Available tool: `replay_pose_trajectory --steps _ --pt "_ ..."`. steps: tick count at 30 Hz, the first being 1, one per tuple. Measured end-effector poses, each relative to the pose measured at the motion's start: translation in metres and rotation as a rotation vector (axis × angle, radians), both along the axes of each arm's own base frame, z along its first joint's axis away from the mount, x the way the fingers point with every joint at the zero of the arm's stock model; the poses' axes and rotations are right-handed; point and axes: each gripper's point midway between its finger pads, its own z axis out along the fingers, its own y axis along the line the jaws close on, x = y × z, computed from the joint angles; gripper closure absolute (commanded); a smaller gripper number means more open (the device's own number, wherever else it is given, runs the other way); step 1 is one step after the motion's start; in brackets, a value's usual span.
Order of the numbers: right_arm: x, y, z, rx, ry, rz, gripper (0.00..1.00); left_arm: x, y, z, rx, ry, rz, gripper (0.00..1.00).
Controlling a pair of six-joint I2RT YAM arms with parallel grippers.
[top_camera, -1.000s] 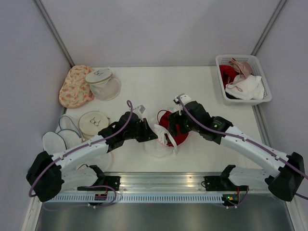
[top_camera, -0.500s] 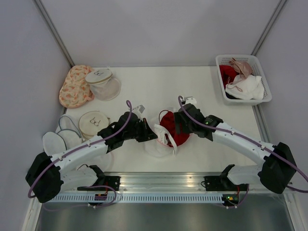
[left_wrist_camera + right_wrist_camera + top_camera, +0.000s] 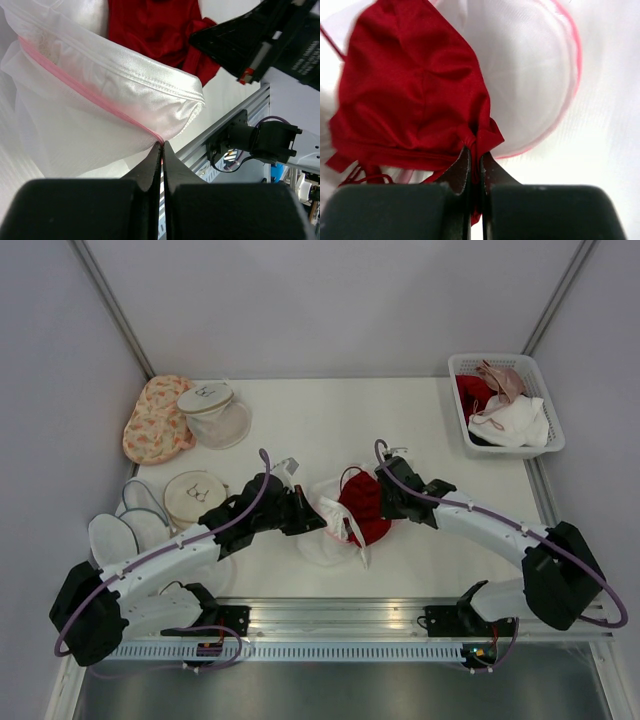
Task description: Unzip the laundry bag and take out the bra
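your left gripper (image 3: 161,145) is pinched shut on the thin pink rim of the laundry bag (image 3: 95,110), jaws pressed together with only that edge between them. the bag lies mid-table (image 3: 320,430), just ahead of both arms. its white mesh is slumped and its mouth is open, with the bra (image 3: 415,95) showing red at the opening. your right gripper (image 3: 475,146) is clamped on a bunched corner of the bra, fingers closed on the fabric, with the bag's mesh and pink hoop behind it. from the top camera the left gripper is at the bag's left edge and the right is on the red cloth at its right.

now the writing. the clear mesh dome (image 3: 215,415) at the far left has a small mark on its white top, too small to read. in your left wrist view there is faint print on the right arm's black housing, too blurred to read.

how much of the bra sits inside the bag, you can't tell. the zipper pull can't be picked out in any view. the right wrist view cuts the bag off at the top and left.

an orange floral pouch (image 3: 155,420) sits just beside the dome. in the far right corner, a white basket (image 3: 466,361) holds a heap of red, pink and white garments.
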Motion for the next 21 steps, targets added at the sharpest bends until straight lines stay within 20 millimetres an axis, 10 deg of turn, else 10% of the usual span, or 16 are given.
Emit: replay_pose_trajectory --steps 5,14,21 --pt "0.016 0.001 0.063 0.034 -0.114 -0.001 1.0 -0.001 0.001 -0.001 0.002 0.002 0.0 0.98" --pt "0.078 -0.022 0.272 0.159 -0.543 -0.113 1.0 -0.001 0.001 -0.001 0.002 0.003 0.0 0.98" --pt "0.119 -0.055 0.335 0.087 -0.684 -0.238 1.0 -0.001 0.001 -0.001 0.002 0.003 -0.001 0.98"
